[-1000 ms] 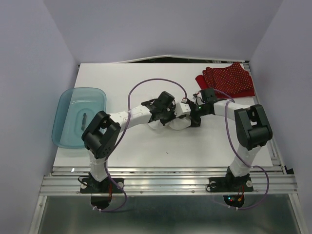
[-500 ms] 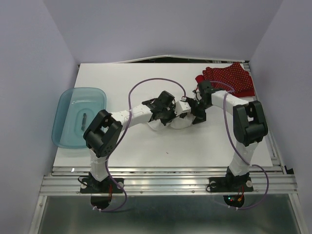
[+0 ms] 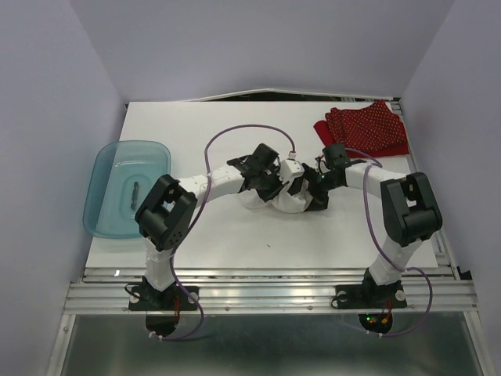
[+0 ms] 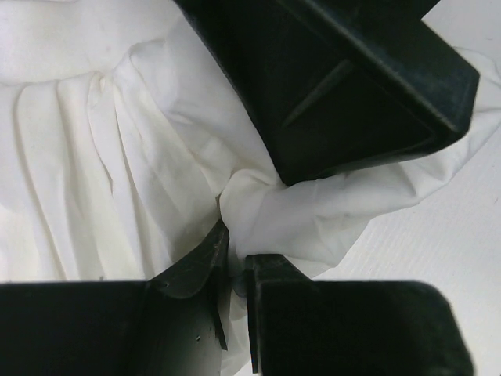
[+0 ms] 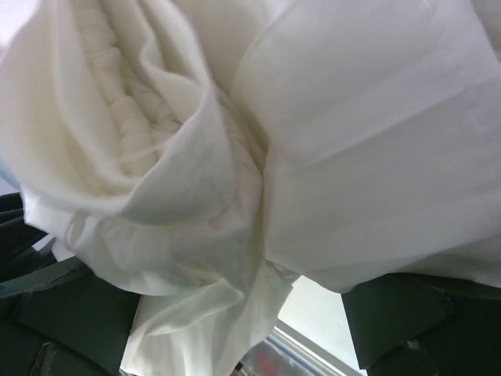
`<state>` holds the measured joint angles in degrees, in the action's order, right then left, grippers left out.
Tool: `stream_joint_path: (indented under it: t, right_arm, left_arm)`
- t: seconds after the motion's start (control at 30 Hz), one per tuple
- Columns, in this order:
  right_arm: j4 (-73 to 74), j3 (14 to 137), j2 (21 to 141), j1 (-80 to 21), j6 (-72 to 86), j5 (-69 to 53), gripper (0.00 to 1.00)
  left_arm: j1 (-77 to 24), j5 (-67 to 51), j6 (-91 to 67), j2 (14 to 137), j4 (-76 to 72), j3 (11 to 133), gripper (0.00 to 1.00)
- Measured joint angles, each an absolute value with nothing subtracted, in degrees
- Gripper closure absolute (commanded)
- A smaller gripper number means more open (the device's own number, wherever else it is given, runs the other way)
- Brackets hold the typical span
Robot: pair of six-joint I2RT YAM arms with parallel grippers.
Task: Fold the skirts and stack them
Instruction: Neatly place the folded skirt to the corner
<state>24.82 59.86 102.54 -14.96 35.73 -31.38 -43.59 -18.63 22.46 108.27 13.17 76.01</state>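
The white skirt lies bunched at the table's middle, under both grippers. My left gripper is shut on a fold of it; in the left wrist view the jaws pinch white pleated cloth. My right gripper meets it from the right, its black body just above the left jaws. In the right wrist view the fingers stand wide apart with the white bundle filling the space between them. The red polka-dot skirt lies folded at the back right.
A translucent teal tub holding a small dark item sits at the table's left edge. The table's white surface runs to a metal rail at the front. My left arm's purple cable arcs over the middle.
My right gripper moved only slightly at the white bundle. The white bundle has shifted slightly right. My left gripper stays closed on the cloth.
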Motion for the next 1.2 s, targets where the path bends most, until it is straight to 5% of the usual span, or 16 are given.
stream_joint_path:
  t: [0.27,0.47,0.63,0.83,0.93,1.2]
  right_arm:
    - [5.10,53.06,99.37,-15.07,40.95,-27.27,0.00]
    - [-3.97,52.47,100.79,-15.07,43.33,-23.77,0.10]
    - [-7.16,52.75,102.39,-15.07,43.88,-23.51,0.00]
    - [-7.70,53.30,102.67,-15.07,43.94,-24.95,0.01]
    - [-8.67,53.01,102.91,-15.07,44.12,-26.06,0.13]
    - [-11.57,53.45,107.48,-14.74,42.15,-28.99,0.91]
  left_arm:
    - [-42.65,-22.70,18.79,108.64,12.27,76.01,1.00]
    - [-42.65,-24.53,15.88,108.86,10.04,76.01,1.00]
    - [-42.65,-25.80,13.06,110.87,7.99,76.36,1.00]
    - [-42.65,-27.00,11.14,113.54,6.55,76.97,1.00]
    - [-42.65,-27.44,11.09,113.54,6.15,77.06,1.00]
    - [-42.65,-28.10,11.88,113.54,5.85,77.08,0.99]
